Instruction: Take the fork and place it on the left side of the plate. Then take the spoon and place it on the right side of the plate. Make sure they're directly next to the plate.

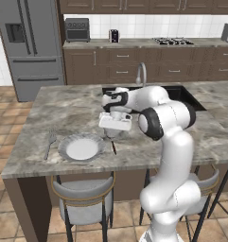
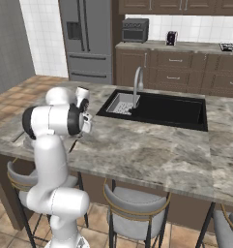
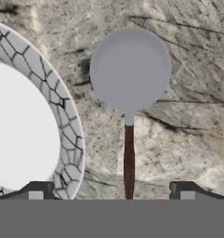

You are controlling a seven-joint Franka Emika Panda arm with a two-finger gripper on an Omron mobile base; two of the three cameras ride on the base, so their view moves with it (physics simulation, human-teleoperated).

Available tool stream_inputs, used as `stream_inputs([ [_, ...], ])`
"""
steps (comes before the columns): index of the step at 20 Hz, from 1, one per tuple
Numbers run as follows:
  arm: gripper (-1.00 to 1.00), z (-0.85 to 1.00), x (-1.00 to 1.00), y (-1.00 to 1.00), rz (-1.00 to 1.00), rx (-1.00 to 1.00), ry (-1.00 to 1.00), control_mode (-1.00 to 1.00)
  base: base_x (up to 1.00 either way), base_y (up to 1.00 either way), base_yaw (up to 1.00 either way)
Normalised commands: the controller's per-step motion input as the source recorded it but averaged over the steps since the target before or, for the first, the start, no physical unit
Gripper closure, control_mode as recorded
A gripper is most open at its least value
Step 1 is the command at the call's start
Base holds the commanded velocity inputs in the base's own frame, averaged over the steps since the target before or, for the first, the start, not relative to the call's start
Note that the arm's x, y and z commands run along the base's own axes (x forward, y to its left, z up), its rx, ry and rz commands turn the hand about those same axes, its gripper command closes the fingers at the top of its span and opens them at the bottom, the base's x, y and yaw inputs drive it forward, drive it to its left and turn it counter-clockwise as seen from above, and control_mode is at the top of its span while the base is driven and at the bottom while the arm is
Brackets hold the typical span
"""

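My hand [image 3: 111, 193] hangs with tips apart over the spoon [image 3: 128, 93], which lies free just beside the plate [image 3: 69, 135] near the tabletop's front edge. Lifting carelessly could nudge it away.

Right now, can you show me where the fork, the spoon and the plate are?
fork [image 1: 49, 142]: left base view, middle of its handle.
spoon [image 3: 130, 69]: hand view, centre of its round bowl.
plate [image 1: 68, 140]: left base view, its grey rim.

- Marble surface [image 1: 77, 106] with a black sink [image 2: 159, 109] and a faucet [image 2: 137, 82].
- Stools [image 1: 84, 198] at its near edge.
- Grey fridge [image 1: 30, 45] far left.
- Toaster oven [image 1: 77, 29] and stove [image 1: 173, 41] on the far counter.
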Motion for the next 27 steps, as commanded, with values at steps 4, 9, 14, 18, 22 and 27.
stream_inputs([
  [4, -1.0, 0.23, -0.64, -0.01, -0.04, -0.02, 0.0, -1.0, 0.0, 0.0, 0.0],
  [9, -1.0, 0.33, -0.64, -0.12, -0.02, -0.09, -0.01, -1.0, 0.0, 0.0, 0.0],
  [14, -1.0, 0.37, -0.57, -0.26, 0.0, -0.13, -0.03, -1.0, 0.0, 0.0, 0.0],
  [18, -1.0, 0.33, -0.65, -0.35, 0.0, -0.05, -0.04, -1.0, 0.0, 0.0, 0.0],
  [22, -1.0, 0.32, -0.68, -0.34, -0.02, 0.0, 0.0, -1.0, 0.0, 0.0, 0.0],
  [27, -1.0, 0.25, -0.75, -0.27, -0.06, 0.02, 0.0, -1.0, 0.0, 0.0, 0.0],
])
